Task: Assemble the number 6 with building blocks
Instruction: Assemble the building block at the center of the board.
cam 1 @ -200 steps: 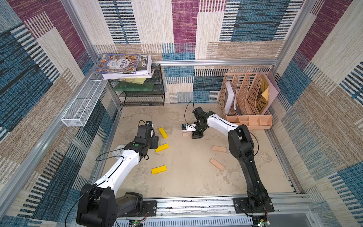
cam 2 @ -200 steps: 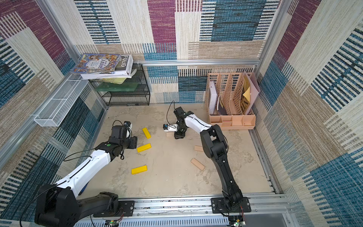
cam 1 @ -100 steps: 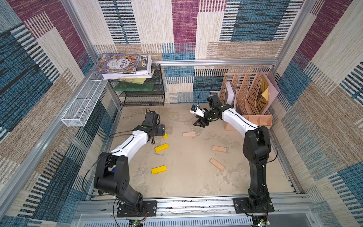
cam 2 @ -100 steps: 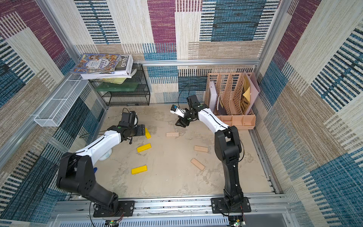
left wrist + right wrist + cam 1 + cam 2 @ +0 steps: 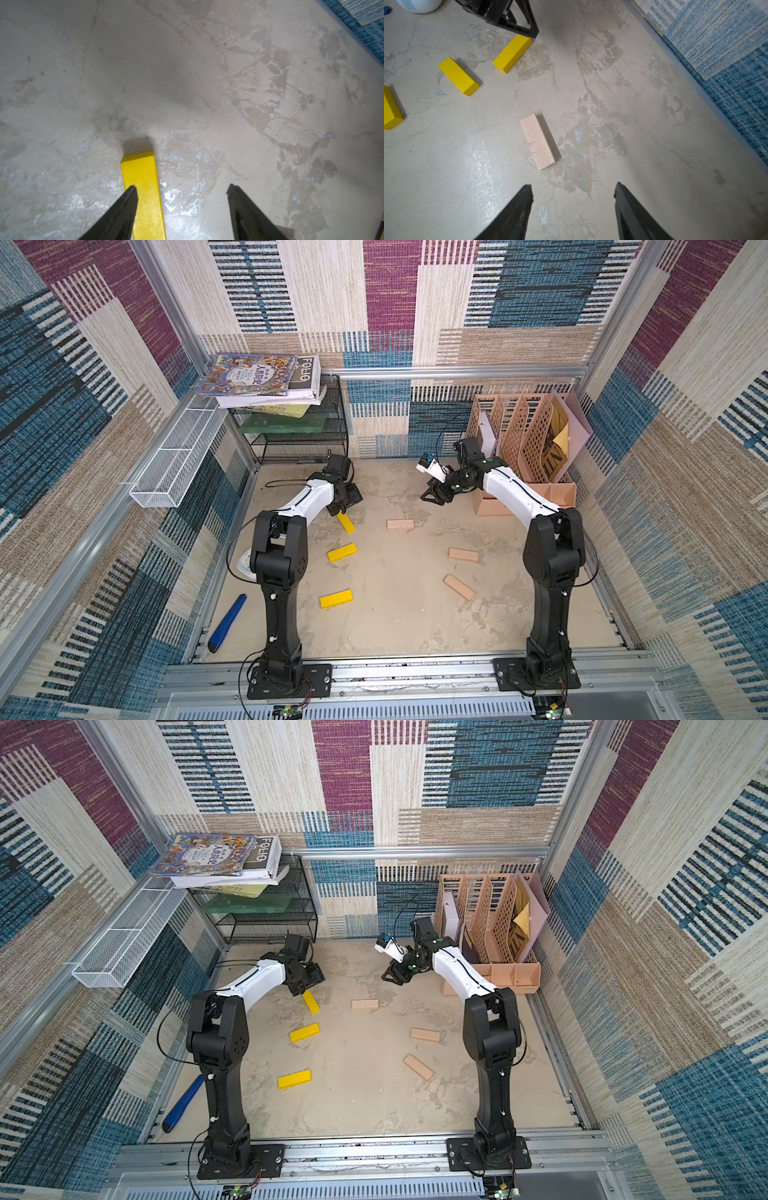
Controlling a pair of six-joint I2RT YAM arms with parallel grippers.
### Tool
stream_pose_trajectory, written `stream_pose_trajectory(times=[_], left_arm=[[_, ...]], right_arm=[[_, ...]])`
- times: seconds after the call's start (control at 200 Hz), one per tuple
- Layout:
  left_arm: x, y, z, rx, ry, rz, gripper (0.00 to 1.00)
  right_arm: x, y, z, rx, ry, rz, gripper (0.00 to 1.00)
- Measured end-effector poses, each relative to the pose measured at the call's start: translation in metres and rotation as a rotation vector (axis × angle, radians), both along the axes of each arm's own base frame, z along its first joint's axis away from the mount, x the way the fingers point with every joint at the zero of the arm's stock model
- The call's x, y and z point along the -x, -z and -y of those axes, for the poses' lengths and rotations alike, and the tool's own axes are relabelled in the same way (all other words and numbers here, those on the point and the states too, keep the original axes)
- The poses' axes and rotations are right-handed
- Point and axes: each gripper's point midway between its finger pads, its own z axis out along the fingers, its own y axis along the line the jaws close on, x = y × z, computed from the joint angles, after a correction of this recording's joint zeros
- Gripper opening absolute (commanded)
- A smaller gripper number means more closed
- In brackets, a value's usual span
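Top views both show the building blocks (image 5: 342, 552) as smooth, sharp-edged rectangular bars, three glossy yellow on the left arm's side and three of pale grained wood on the right arm's (all flat and apart on the mottled beige tabletop (image 5: 399, 626)). Left gripper (image 5: 180, 189) spreads its dark matte fingers (image 5: 124, 207) wide, one tip over the end of a yellow bar (image 5: 141, 172), clamping nothing. Right gripper (image 5: 573, 187) is equally spread and empty, near a tan bar (image 5: 537, 141).
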Motion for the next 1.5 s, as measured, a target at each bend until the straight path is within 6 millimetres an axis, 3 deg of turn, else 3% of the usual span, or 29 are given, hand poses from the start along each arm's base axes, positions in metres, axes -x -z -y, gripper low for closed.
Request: stream_pose_trajectory(times=[0.376, 0.451, 0.526, 0.651, 0.776, 1.082, 1.242, 1.498], left_arm=[[0.019, 0.033, -0.008, 0.003, -0.094, -0.134, 0.67], [0.022, 0.041, -0.008, -0.001, -0.093, -0.156, 0.60], [0.024, 0.045, -0.009, -0.005, -0.096, -0.164, 0.45], [0.028, 0.048, -0.012, -0.003, -0.101, -0.185, 0.29], [0.033, 0.047, -0.010, 0.014, -0.089, -0.199, 0.24], [0.086, 0.040, 0.020, 0.042, 0.087, -0.332, 0.19], [0.091, 0.031, 0.045, 0.003, 0.244, -0.335, 0.18], [0.102, 0.036, 0.068, -0.037, 0.376, -0.362, 0.18]], right_arm=[[-0.001, 0.004, 0.006, 0.008, 0.001, -0.001, 0.65], [-0.002, 0.005, 0.006, 0.009, 0.002, -0.003, 0.65], [-0.003, 0.005, 0.007, 0.010, 0.005, -0.002, 0.63], [-0.004, 0.004, 0.008, 0.012, 0.009, 0.003, 0.62], [-0.006, 0.004, 0.011, 0.017, 0.017, 0.006, 0.62], [-0.011, 0.000, 0.015, 0.021, 0.037, 0.019, 0.60], [-0.012, 0.000, 0.015, 0.019, 0.040, 0.020, 0.60], [-0.008, -0.002, 0.019, 0.018, 0.046, 0.027, 0.59]])
